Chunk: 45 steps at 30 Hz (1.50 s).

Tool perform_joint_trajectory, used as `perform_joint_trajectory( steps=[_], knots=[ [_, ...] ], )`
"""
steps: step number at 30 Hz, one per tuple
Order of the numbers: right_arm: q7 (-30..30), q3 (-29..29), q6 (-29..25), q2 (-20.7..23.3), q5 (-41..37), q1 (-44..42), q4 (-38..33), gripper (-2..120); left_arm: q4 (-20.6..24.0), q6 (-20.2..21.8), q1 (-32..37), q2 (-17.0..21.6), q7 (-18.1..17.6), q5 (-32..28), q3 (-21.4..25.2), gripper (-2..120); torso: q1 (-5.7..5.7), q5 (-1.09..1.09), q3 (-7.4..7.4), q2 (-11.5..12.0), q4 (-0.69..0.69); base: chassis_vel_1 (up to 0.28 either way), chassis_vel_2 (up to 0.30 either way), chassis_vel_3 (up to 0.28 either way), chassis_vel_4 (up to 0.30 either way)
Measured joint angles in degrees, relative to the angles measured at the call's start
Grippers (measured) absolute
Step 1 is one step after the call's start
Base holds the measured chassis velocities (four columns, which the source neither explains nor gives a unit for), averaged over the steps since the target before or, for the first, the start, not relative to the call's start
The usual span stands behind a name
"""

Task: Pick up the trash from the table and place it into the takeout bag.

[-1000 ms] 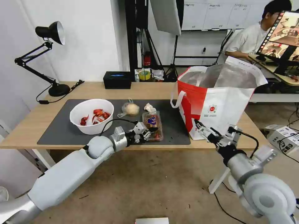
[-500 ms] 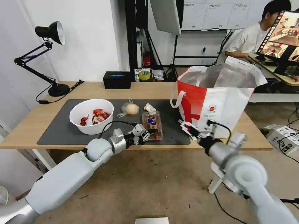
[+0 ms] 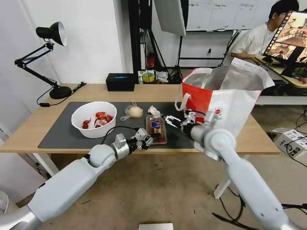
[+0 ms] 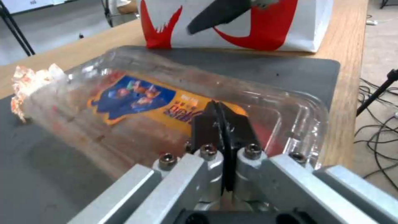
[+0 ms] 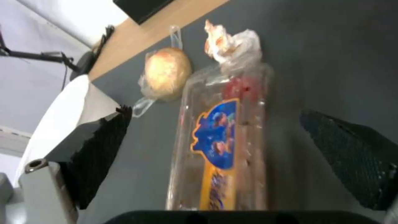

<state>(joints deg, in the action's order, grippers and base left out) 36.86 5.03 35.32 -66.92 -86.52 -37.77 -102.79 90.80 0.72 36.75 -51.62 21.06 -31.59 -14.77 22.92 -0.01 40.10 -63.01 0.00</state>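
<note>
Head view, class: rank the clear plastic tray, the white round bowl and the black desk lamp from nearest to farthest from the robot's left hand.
1. Clear hinged plastic tray: right at the shut left hand, near the mat's front edge.
2. White round bowl with red shells: on the mat, to the hand's left.
3. Black desk lamp: the table's far left corner.
</note>
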Motion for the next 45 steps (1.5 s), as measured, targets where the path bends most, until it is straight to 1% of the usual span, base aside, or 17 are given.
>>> perform_joint_trajectory(
  steps=[2,5,14,24,33,35,36,37,38,39,42,43,45],
  knots=[
    [0.88,-0.33,0.74,-0.69,-0.36,0.93,1.25,100,0.04,-0.02,0.13,0.08,0.0,-0.01,0.06,0,0.0,0.0,0.0,0.0,0.0,0.0,0.0,0.0,0.0],
    [3.71,-1.0,3.27,-1.78,-2.07,2.56,3.72,100,0.08,-0.17,0.26,0.39,-0.02,-0.08,0.15,0,0.0,0.01,0.0,0.0,0.0,0.0,0.0,0.0,0.0],
    [6.19,-1.44,5.71,-2.51,-6.04,2.75,4.51,100,0.18,-0.18,0.49,0.63,-0.05,-0.53,0.53,0,0.0,0.01,0.0,0.0,-0.01,0.0,0.0,0.0,0.0],
    [8.69,-1.74,6.15,-3.87,-10.27,3.8,6.11,100,0.52,-0.11,0.72,0.7,-0.21,-0.77,0.66,0,0.0,0.01,0.0,0.0,0.0,0.0,0.0,0.0,0.0],
    [9.46,-2.49,6.13,-5.72,-10.33,4.53,7.85,100,0.36,-0.27,0.84,0.6,-1.06,-1.09,0.61,0,0.0,0.01,0.0,0.0,0.0,0.0,0.0,0.0,0.0],
    [10.07,-3.07,6.12,-6.29,-10.37,4.53,8.25,98,0.35,-0.61,1.07,0.79,-1.15,-1.1,0.84,0,0.0,0.01,0.0,-0.01,0.0,0.0,0.0,0.0,0.0],
    [10.24,-3.18,6.07,-6.61,-10.43,4.62,8.63,89,0.4,-0.73,1.16,0.87,-1.18,-1.13,0.93,0,-0.01,0.0,-0.01,-0.01,-0.01,0.0,0.0,0.0,0.0],
    [10.3,-3.14,6.04,-7.01,-10.49,4.7,8.9,78,0.55,-0.82,1.16,0.9,-1.18,-1.17,0.94,0,0.0,0.01,0.0,0.0,-0.01,0.0,0.0,0.0,0.0],
    [10.3,-3.13,6.05,-7.12,-10.52,4.72,8.98,73,0.7,-0.82,1.14,0.98,-1.18,-1.23,0.94,0,0.0,0.01,0.0,0.0,-0.01,0.0,0.0,0.0,0.0],
    [10.3,-3.13,6.05,-7.12,-10.52,4.72,8.98,73,0.7,-0.82,1.14,0.98,-1.18,-1.23,0.94,0,0.0,0.01,0.0,0.0,-0.01,0.0,0.0,0.0,0.0],
    [9.96,-2.84,6.04,-7.35,-10.33,4.73,9.24,59,1.1,-0.82,1.04,1.3,-1.12,-1.48,0.89,0,0.0,0.01,0.0,0.0,0.0,0.0,0.0,0.0,0.0],
    [9.96,-2.84,6.04,-7.35,-10.33,4.73,9.24,59,1.1,-0.82,1.04,1.3,-1.12,-1.48,0.89,0,0.0,0.01,0.0,0.0,0.0,0.0,0.0,0.0,0.0],
    [9.66,-2.5,6.02,-7.5,-9.97,4.44,9.3,50,1.19,-0.87,0.97,1.54,-1.0,-1.52,0.73,0,0.0,0.01,0.0,-0.01,0.0,0.0,0.0,0.0,0.0]
  ],
)
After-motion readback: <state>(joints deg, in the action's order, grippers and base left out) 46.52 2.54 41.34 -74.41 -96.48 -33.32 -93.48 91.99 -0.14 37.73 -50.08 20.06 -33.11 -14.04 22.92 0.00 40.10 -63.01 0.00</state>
